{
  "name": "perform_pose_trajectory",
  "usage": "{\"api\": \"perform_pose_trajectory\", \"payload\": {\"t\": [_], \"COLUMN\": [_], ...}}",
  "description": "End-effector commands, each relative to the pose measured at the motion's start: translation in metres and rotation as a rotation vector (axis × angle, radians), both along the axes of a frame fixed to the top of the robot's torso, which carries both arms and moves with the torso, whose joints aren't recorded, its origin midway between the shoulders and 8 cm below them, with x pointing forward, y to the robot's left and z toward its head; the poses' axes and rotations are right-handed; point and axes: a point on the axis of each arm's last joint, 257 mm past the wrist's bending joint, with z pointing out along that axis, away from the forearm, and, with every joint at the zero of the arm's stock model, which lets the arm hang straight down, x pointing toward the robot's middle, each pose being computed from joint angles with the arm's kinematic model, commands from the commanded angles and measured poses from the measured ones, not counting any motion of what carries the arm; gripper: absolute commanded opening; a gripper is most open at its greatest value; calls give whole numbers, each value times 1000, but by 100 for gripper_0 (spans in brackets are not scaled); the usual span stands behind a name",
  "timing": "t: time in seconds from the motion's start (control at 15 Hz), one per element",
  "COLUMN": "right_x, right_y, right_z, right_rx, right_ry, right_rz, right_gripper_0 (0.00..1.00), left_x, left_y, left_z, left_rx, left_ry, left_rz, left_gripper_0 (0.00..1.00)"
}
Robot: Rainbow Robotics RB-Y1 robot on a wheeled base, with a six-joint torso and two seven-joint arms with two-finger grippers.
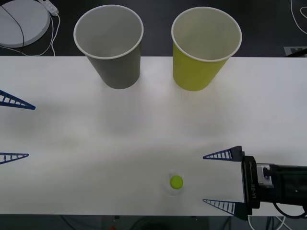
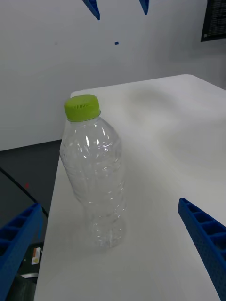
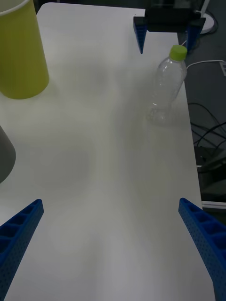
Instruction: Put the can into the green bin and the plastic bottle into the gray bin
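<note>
The plastic bottle (image 1: 176, 183) stands upright near the table's front edge, clear with a lime-green cap (image 2: 82, 107). My right gripper (image 1: 206, 179) is open just to its right, level with it, fingers pointing at it and apart from it. My left gripper (image 1: 29, 131) is open at the table's left side, far from the bottle (image 3: 165, 87). The gray bin (image 1: 109, 45) stands at the back left and the green bin (image 1: 205, 48) at the back right, both upright and empty. The can is out of view.
The white table (image 1: 144, 129) is bare between the bins and the bottle. Its front edge runs just in front of the bottle. A round white device (image 1: 21, 21) and cables lie on the dark floor beyond the far edge.
</note>
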Motion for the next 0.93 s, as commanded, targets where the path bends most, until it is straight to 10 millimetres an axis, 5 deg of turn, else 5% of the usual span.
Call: {"api": "perform_pose_trajectory", "payload": {"t": [0.07, 0.93], "right_x": [2, 1], "right_y": [14, 69], "right_z": [-2, -13], "right_rx": [5, 14], "right_ry": [-16, -63], "right_rz": [15, 75], "right_gripper_0": [100, 100], "left_x": [0, 0], "left_y": [0, 0], "left_z": [0, 0], "left_rx": [0, 0], "left_ry": [0, 0], "left_rz": [0, 0], "left_gripper_0": [100, 100]}}
